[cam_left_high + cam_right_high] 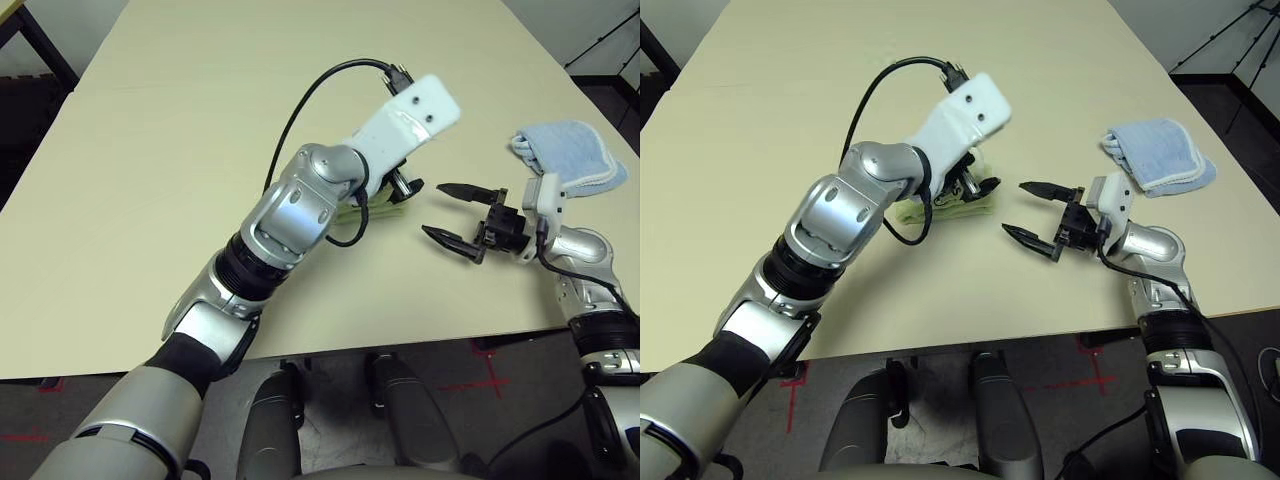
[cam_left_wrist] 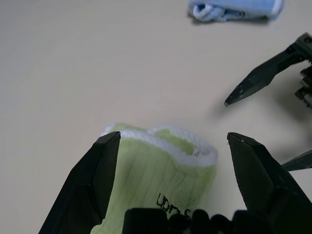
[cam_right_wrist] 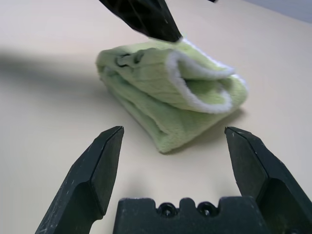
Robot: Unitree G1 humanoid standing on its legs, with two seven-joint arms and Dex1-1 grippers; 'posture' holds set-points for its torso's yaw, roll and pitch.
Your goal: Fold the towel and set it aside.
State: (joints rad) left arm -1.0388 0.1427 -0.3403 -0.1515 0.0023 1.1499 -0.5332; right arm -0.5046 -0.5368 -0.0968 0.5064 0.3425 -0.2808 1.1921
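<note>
Fingers of my left gripper (image 2: 168, 161) stood spread wide above the towel (image 3: 168, 95), one black tip just over its top fold, clamping nothing. The towel lay folded into a thick light-green bundle with white edging on the table (image 1: 150, 150), near the middle, under my left wrist. My right gripper (image 1: 447, 212) was also fully open and empty, pointing left toward the towel from just beside it, apart from the cloth. A light blue folded cloth (image 1: 1160, 153) lay well apart at the far right of the table. A small dark mark showed on the towel's top.
</note>
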